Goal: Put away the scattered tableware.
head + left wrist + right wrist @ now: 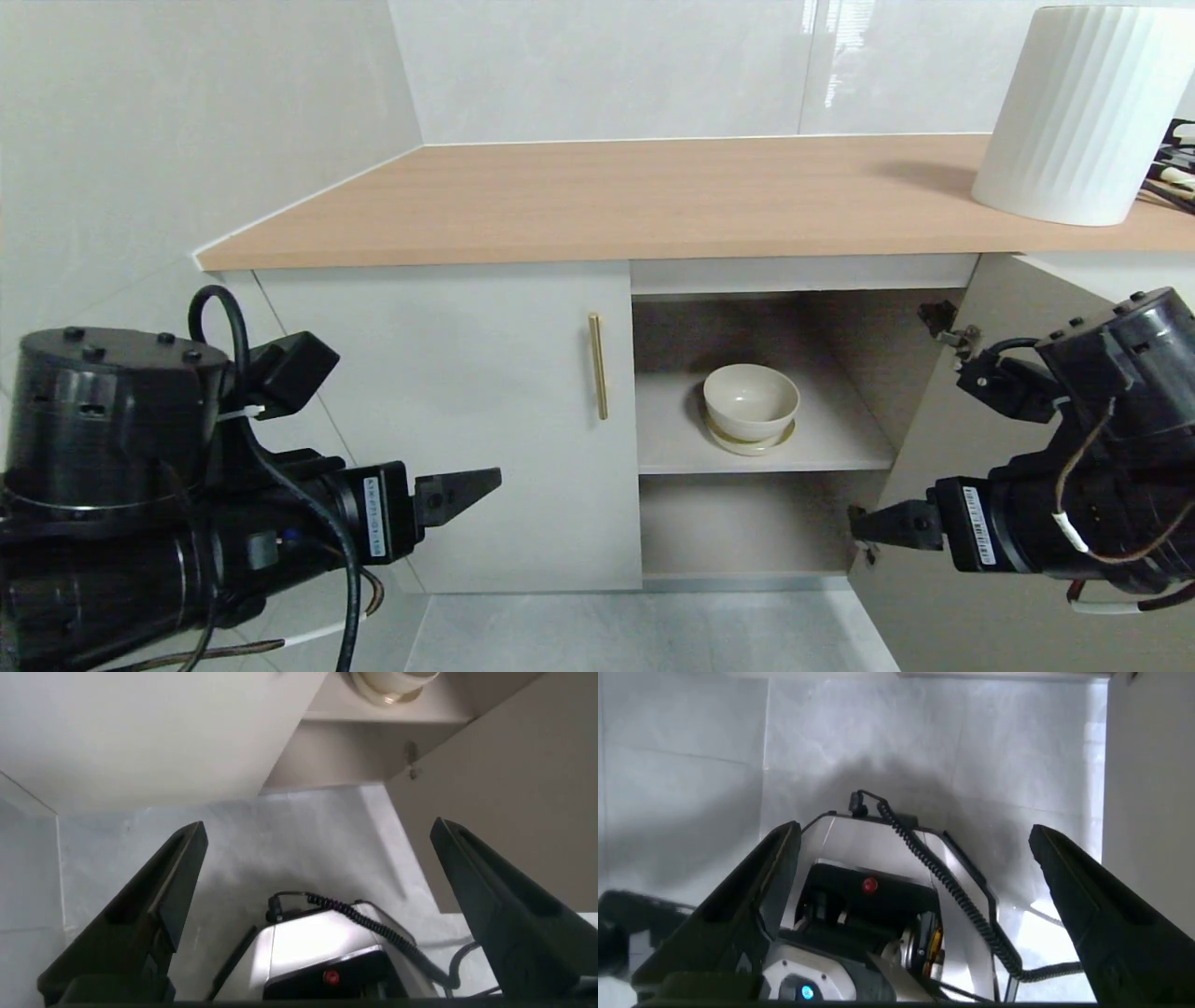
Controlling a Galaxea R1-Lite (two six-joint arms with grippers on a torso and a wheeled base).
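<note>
Fingers (159, 905) of the left end effector (471, 490) stand spread wide with nothing between them, and through the gap we see the pale floor (308, 849). In the head view this end effector hangs low in front of the cabinet's closed left door (448, 411), pointing toward the open side.

The right end effector (864, 525) is just as wide (its own fingers (747, 905) stand well apart) and it holds nothing either. It sits low at the mouth of the cabinet's lower compartment (747, 523), close by the edge of the open right door (934, 448). We cannot tell whether it touches that door.

Between the two arms and above them, the open right half of the cabinet shows an upper shelf (840, 448). A cream bowl (751, 399) stands upright there on a saucer (750, 441), about midway across the shelf and well apart from both end effectors. We also catch the bowl's underside at the edge of the left wrist view.

A slim gold handle (597, 366) runs upright along the closed door's inner edge, just beside the opening.

Over the cabinet lies the wooden table (607, 201), set into a corner of pale tiled wall (607, 65). A tall white ribbed cylinder (1083, 112) stands toward the table's right end, with some dark objects just beyond it that we cannot make out.
</note>
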